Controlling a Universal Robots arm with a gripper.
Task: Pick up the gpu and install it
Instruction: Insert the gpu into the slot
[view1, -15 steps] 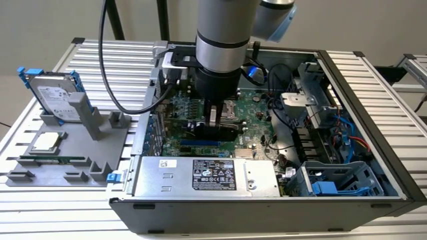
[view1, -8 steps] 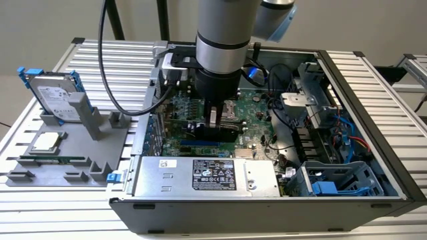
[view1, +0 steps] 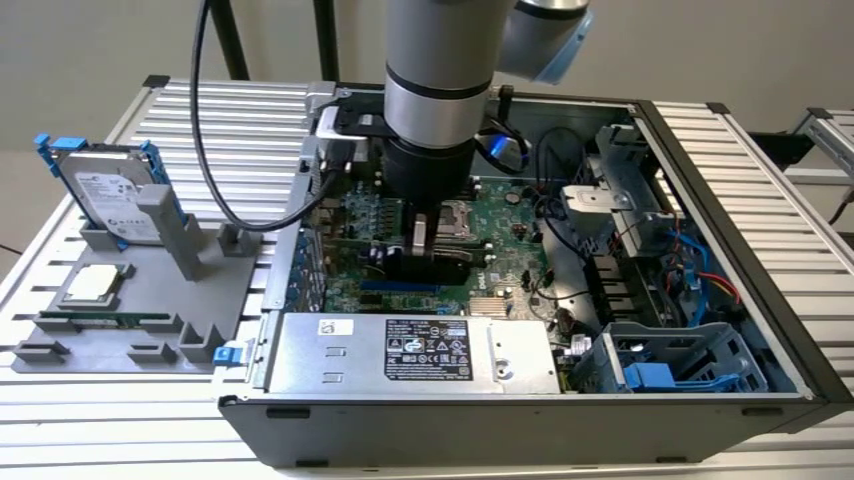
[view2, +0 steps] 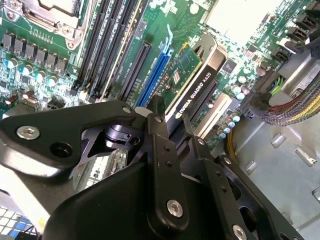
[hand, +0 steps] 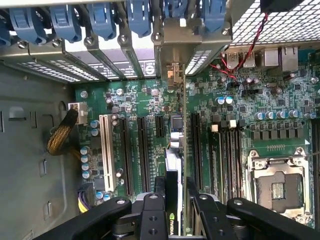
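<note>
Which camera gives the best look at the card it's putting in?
The second wrist view: the gpu shows its green board and black edge, gripped. The first wrist view sees it edge-on; in the exterior view the arm hides most of it.

Grey cylindrical arm (view1: 437, 60), black banded, black screw-studded end effector (view2: 172, 137).

The computer case (view1: 747, 300) lay open on the tabletop (view1: 200, 110), toward its exterior-view right edge. Inside, the gpu (view1: 434, 262) stood edge-down over the motherboard (view1: 521, 215), behind the power supply (view1: 414, 355). A parts holder (view1: 134, 300) sat beside the case, near the tabletop's opposite edge, carrying a hard drive (view1: 114, 195).
</note>
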